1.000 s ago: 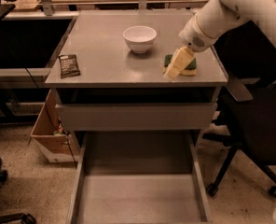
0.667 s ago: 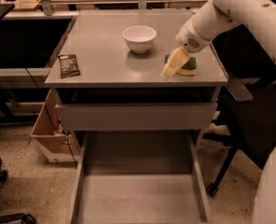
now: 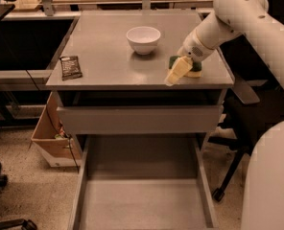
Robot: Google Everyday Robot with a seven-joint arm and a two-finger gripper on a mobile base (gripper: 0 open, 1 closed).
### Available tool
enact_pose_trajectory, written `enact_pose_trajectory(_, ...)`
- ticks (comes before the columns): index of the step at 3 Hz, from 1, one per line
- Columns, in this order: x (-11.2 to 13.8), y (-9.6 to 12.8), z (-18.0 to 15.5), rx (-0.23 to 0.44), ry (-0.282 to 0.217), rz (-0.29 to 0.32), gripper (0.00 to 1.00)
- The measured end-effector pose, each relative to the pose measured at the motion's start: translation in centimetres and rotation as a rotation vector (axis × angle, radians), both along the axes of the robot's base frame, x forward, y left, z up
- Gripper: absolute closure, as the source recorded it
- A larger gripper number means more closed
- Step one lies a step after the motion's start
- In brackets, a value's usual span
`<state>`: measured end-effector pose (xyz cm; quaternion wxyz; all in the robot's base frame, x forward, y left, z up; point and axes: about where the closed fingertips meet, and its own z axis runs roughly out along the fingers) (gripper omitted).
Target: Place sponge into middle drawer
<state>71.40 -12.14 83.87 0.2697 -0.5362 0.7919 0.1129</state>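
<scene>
The sponge point(image 3: 195, 69), dark green on top with yellow foam below, lies on the cabinet top point(image 3: 108, 56) near its right front corner. My gripper point(image 3: 176, 72), cream-coloured, hangs from the white arm point(image 3: 228, 18) that reaches in from the right. It sits right at the sponge's left end and covers part of it. It does not hold the sponge yet. The middle drawer point(image 3: 142, 200) is pulled far out below, a long grey tray with low side walls and a bare floor.
A white bowl point(image 3: 143, 39) stands at the back middle of the top. A dark snack wrapper point(image 3: 70, 66) lies at the left. A grey drawer front point(image 3: 139, 119) sits just under the top. A cardboard box point(image 3: 48, 138) is on the floor at left, and a chair base point(image 3: 228, 171) at right.
The gripper has shifted a little to the left and toward the front edge, next to the sponge. The sponge, bowl and wrapper have not moved.
</scene>
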Motion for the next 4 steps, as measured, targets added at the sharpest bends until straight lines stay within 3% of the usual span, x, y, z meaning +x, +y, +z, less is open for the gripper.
enact_pose_trajectory(1, -0.3, -0.1, -1.0, 0.007, 0.026, 0.005, 0.43)
enact_pose_trajectory(2, -1.8, 0.0, 0.2, 0.018, 0.027, 0.043, 0.66)
enact_pose_trajectory(3, -6.9, 0.3, 3.8, 0.015, -0.004, 0.130, 0.96)
enact_pose_trajectory(4, -12.0, 0.5, 5.7, -0.007, -0.014, 0.191, 1.00)
